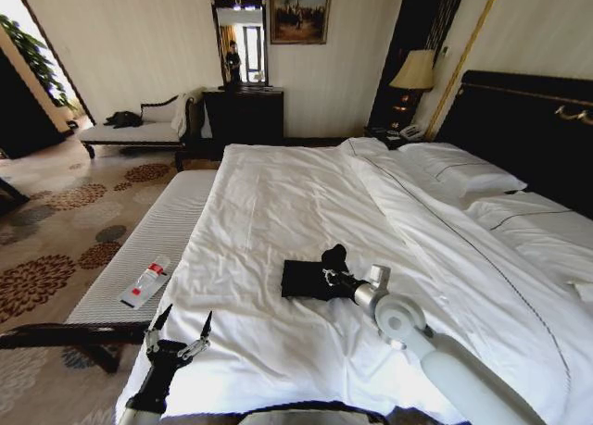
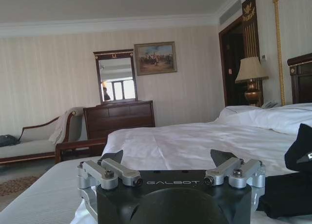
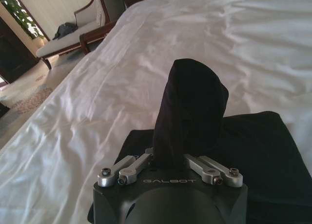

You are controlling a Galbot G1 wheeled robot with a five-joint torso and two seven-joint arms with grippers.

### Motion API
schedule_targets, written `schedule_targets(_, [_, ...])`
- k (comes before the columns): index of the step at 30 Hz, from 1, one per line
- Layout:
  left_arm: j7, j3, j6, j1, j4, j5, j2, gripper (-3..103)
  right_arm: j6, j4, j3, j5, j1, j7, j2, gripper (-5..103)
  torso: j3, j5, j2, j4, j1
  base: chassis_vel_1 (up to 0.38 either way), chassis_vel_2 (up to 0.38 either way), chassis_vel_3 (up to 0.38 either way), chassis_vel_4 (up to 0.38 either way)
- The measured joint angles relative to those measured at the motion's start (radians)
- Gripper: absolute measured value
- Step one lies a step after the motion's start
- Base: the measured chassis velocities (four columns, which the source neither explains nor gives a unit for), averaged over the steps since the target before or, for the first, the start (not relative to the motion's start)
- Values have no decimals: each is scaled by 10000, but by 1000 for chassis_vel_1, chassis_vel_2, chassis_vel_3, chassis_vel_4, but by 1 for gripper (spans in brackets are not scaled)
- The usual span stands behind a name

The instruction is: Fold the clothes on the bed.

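Right gripper (image 1: 332, 275) jaws pinch the T-shirt (image 1: 306, 279) on the bed (image 1: 278, 193); left gripper (image 1: 178, 331) jaws spread, empty

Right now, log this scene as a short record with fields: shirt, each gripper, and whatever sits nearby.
shirt: black T-shirt lying partly folded on the white bed, one flap lifted upright
right gripper: right gripper shut on the raised flap, over the shirt
left gripper: left gripper open, holding nothing, at the near left corner of the bed, apart from the shirt
bench: pale ribbed bench along the bed's left side, a small white and red packet lying on it
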Motion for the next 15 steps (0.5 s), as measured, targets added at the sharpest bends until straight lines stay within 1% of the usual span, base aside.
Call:
schedule_targets(6, [0, 0, 0, 0, 0, 0, 0, 100, 167, -1196, -708, -551, 665, -147, 292, 9, 0, 2, 0, 1, 0, 0, 0, 0, 0])
schedule_targets(15, [0, 0, 0, -1, 0, 0, 0, 100, 198, -1275, -852, -501, 808, 100, 469, 9, 0, 2, 0, 0, 0, 0, 0, 0, 0])
